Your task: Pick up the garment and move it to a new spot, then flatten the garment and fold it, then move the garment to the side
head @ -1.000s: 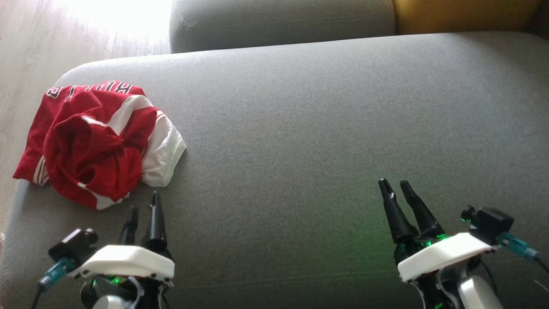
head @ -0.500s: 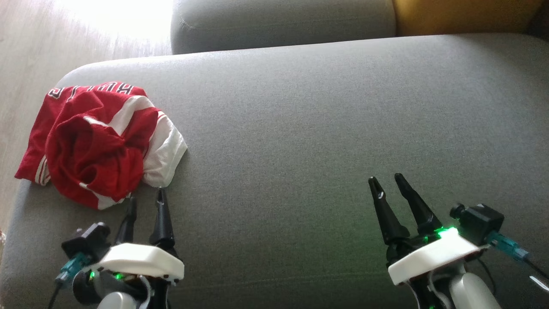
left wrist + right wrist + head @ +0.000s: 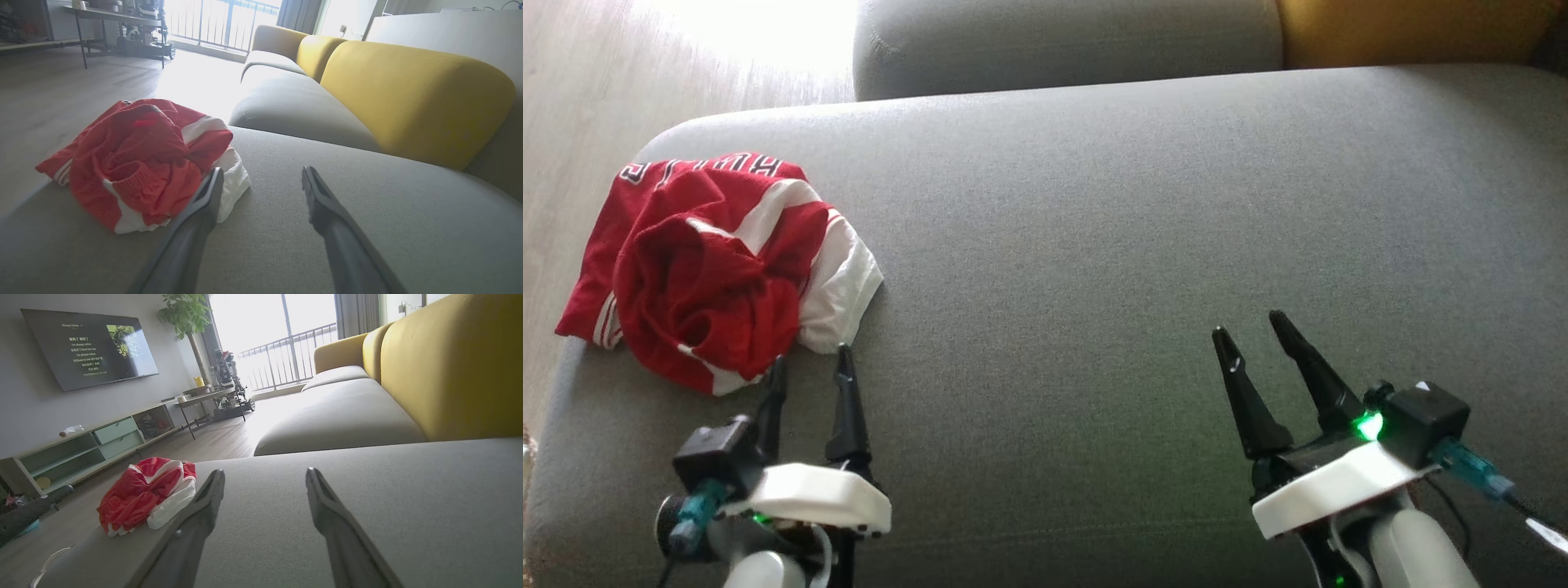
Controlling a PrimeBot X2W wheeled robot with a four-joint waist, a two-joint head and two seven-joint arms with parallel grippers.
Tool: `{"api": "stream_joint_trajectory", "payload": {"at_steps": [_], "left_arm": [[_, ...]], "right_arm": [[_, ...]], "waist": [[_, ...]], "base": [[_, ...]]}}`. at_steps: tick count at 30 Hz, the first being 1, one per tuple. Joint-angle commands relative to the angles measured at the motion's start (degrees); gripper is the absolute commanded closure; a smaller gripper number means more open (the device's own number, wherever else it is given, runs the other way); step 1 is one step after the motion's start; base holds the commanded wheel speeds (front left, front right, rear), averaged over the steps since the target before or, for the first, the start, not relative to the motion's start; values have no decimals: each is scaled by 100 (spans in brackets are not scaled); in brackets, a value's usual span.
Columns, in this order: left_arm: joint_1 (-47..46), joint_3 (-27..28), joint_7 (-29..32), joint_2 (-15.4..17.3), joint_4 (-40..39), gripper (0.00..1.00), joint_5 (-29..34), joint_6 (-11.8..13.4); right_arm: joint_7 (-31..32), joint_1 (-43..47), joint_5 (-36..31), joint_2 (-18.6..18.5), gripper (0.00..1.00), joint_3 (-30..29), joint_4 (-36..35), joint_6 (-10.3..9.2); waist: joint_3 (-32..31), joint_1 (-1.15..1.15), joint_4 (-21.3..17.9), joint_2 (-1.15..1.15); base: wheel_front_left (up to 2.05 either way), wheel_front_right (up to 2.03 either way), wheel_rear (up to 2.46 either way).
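Red-and-white cloth, the garment, lies crumpled in a heap at the far left corner of the grey sofa seat. One red edge reaches the seat's left side, next to the wooden floor. Lettering runs along its far edge, too folded to read. A white panel faces the middle of the seat.

The left hand hovers low over the seat just beside the garment's near edge, its two dark fingers spread apart, empty, and pointing at the heap. In the left wrist view one finger overlaps the white hem. Whether it touches the cloth or sits just short of it cannot be told.

The right hand is well apart from the garment, over the right part of the seat. Its fingers are likewise spread and empty, and they lean slightly leftward. A green light glows at its base. Behind the seat stands a yellow backrest, and a second grey cushion lies beyond the far edge.
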Motion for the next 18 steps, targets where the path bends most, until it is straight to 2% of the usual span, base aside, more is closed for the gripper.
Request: {"api": "stream_joint_trajectory", "payload": {"at_steps": [1, 18], "left_arm": [[-265, 123, -94, 89, -255, 0, 188, 61], [-298, -93, -383, 134, -524, 0, 1406, 430]], "right_arm": [[-87, -325, -187, -59, 0, 142, -258, -1], [-374, -409, -1464, -70, 0, 343, -513, -1]], "waist": [[7, 0, 2, 0], [68, 0, 12, 0]], "base": [[0, 0, 0], [0, 0, 0]]}}
